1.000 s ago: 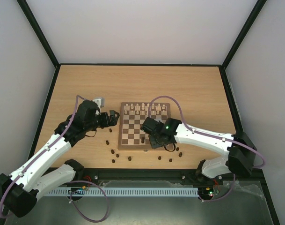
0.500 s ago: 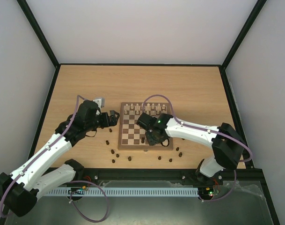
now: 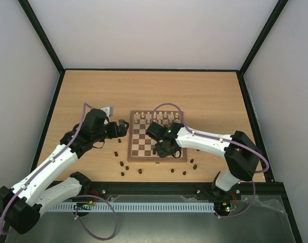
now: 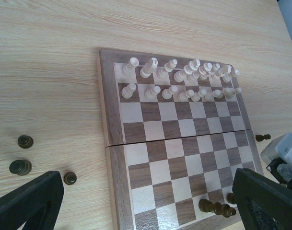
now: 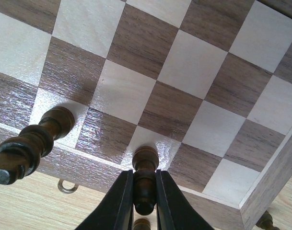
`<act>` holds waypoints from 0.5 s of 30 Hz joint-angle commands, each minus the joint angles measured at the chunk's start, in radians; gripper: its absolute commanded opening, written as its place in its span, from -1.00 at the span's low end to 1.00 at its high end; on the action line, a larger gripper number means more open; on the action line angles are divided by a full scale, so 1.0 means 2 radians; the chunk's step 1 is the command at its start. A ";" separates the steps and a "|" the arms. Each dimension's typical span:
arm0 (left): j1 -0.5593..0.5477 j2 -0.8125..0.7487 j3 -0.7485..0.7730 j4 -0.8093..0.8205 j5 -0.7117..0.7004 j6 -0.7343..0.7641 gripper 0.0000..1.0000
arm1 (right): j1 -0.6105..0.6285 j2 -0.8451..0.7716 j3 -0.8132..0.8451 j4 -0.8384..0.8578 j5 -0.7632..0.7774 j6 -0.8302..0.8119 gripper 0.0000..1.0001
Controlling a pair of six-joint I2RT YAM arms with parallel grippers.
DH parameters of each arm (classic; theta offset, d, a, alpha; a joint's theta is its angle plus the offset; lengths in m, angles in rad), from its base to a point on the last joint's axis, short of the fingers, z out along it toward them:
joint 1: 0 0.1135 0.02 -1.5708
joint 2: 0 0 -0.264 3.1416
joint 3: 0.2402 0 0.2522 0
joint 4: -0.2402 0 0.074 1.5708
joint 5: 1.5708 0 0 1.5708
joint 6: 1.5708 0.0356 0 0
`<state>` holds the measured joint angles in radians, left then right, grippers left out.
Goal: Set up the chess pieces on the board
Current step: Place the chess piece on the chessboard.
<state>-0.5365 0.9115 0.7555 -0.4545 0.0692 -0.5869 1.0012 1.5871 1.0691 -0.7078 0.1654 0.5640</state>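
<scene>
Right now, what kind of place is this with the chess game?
Probably a robot lab booth, not a home: plain white walls and a black frame box in a wooden table, and the left arm and right arm are mounted at its near edge.

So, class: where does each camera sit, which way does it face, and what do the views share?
Top external: above and behind, looking down on the table; both arms, left gripper and right gripper show.
Left wrist: by the board's left edge, looking down over it; its open fingers frame the bottom.
Right wrist: close over the board's near edge; its fingers shut on a dark piece.
Shared: all show the board.
</scene>
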 commanded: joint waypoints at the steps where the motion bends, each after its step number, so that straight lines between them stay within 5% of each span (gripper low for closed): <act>1: -0.001 0.002 -0.005 0.004 -0.005 0.004 0.99 | -0.002 0.006 0.007 -0.014 -0.004 -0.004 -0.75; 9: -0.001 0.004 -0.005 0.006 -0.007 0.005 0.99 | -0.002 0.006 0.012 -0.021 0.001 -0.004 -0.56; 15: 0.001 0.008 -0.004 0.007 -0.007 0.004 0.99 | -0.002 -0.017 0.024 -0.030 0.017 -0.002 -0.16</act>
<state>-0.5365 0.9165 0.7555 -0.4541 0.0681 -0.5869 1.0012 1.5898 1.0748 -0.7097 0.1680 0.5621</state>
